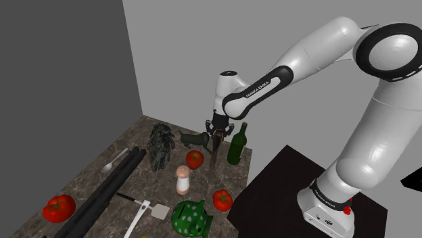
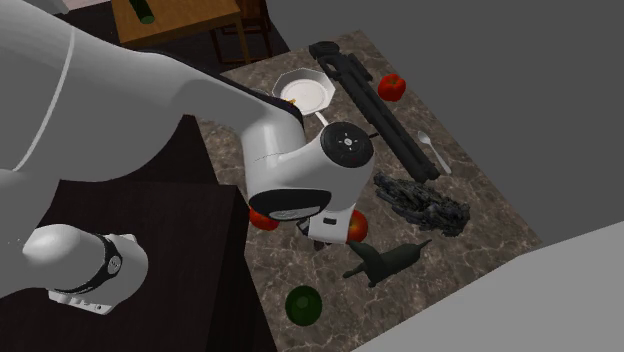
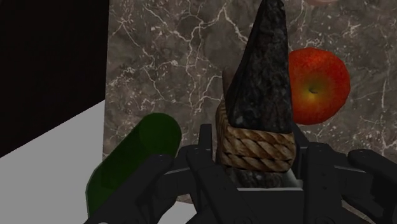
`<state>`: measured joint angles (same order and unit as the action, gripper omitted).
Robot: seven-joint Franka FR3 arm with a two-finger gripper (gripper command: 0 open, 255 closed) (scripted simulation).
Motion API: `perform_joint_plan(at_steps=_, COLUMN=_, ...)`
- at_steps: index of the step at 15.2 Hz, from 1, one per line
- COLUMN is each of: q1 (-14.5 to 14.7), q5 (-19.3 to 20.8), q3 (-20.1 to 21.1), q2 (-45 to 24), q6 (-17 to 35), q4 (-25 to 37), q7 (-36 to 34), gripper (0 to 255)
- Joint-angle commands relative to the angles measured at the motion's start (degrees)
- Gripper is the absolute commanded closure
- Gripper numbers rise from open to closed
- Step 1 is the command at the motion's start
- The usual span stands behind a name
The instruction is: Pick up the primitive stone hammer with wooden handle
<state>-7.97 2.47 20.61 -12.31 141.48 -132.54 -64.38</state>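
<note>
Gripper: I saw it (image 1: pixel 218 130) above the marble counter (image 1: pixel 135 172), clamped on the hammer (image 1: pixel 214 154).
Grip detail: in the wrist view both fingers (image 3: pixel 202 156) pressed against the rope binding (image 3: pixel 254 146), with the dark stone head (image 3: pixel 264 76) sticking out past them.
Hammer: it hung roughly upright under the gripper, over the far right part of the counter. I couldn't tell whether its lower end touched the surface.
Left of hammer: a red fruit (image 1: pixel 195 159) sat just beside it on the shoulder view's left.
Right of hammer: a green bottle (image 1: pixel 237 143) stood upright near it, close to the counter's right edge.
Far side: a dark dog figurine (image 1: pixel 193 139) stood beyond the fruit.
Near side: a pale shaker (image 1: pixel 182 180) stood nearer than the fruit, apart from the hammer.
</note>
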Motion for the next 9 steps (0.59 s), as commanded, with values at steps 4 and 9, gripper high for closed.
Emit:
perform_joint_plan(at_steps=4, q1=-0.57, q5=-1.81, q3=0.55, q2=3.35, q6=-3.58, q4=0.43, q7=1.3, gripper=255)
perform_joint_plan(at_steps=9, q1=-0.76, q5=-2.81, q3=0.79, q2=5.3, q6=-5.9, q4=0.93, q7=1.93, gripper=255)
